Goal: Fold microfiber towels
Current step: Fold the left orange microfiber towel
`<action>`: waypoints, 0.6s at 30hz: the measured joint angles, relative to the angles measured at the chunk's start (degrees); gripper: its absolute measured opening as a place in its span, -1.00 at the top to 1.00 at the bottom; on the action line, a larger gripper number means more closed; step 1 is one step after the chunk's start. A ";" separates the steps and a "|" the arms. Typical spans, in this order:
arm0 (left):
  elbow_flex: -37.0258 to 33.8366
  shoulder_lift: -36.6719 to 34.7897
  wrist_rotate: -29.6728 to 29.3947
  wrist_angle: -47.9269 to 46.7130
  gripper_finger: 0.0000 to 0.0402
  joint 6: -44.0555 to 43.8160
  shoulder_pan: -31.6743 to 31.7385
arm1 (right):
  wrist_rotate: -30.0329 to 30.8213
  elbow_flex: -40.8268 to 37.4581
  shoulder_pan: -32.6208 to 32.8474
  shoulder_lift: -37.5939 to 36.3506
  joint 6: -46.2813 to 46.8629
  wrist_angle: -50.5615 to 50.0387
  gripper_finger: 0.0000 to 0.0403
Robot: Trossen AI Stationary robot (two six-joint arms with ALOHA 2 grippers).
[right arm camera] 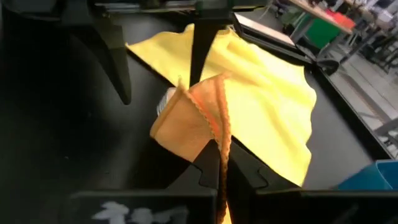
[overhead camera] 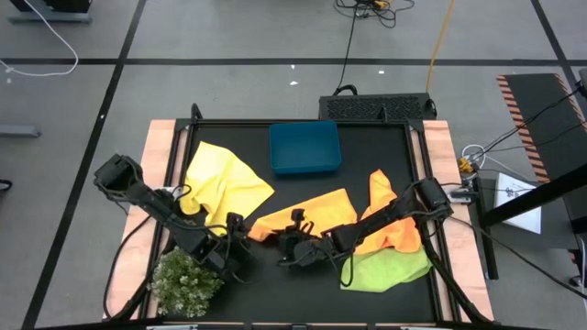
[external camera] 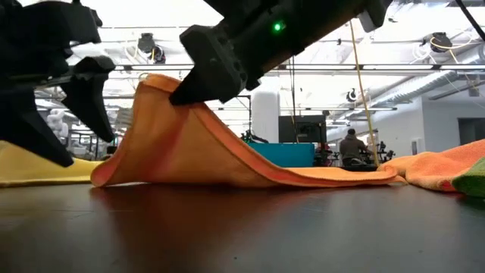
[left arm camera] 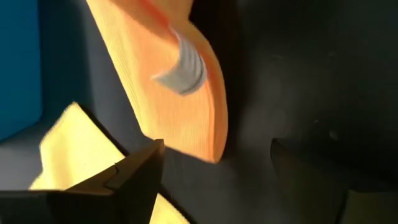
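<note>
Orange towel (overhead camera: 307, 213) lies mid-worktop, toward the near edge, its long axis running roughly parallel to that edge. One end is lifted off the worktop (overhead camera: 303, 275) into a peaked tent; the far end trails flat toward the right edge, as the low view shows.

Right gripper (right arm camera: 219, 163): fingers pressed together, pinching the raised orange hem; the scalloped edge stands upright between them in its wrist view. It holds the peak above the surface.

Left gripper (overhead camera: 240, 240): fingers spread wide, holding nothing, just beside the lifted end on its left-edge side. In the left wrist view the hanging orange corner with its grey tag (left arm camera: 181, 70) sits ahead of and between the two fingers, apart from both.

Judgement: the left arm is nearer the free corner, so a re-grip there looks to be the next step; the cloth lies straight ahead of its open fingers.

Yellow towel (overhead camera: 225, 181) flat toward the far-left corner; orange towel by the right edge (overhead camera: 385, 220) and lime green towel (overhead camera: 385, 270) bunched there. Blue bin (overhead camera: 304, 148) at the far edge.
</note>
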 joint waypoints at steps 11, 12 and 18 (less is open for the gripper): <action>-1.57 3.50 -9.35 8.28 -0.49 -0.52 -0.04 | 1.32 -0.02 -0.45 -3.21 3.07 0.60 1.00; -1.57 3.90 -10.69 8.22 -0.49 -0.51 -0.04 | 1.21 -0.02 -0.55 -3.24 3.19 0.56 1.00; -1.57 5.89 -14.39 8.11 -0.46 -0.93 -0.04 | 1.16 -0.04 -0.86 -3.22 3.68 -0.31 1.00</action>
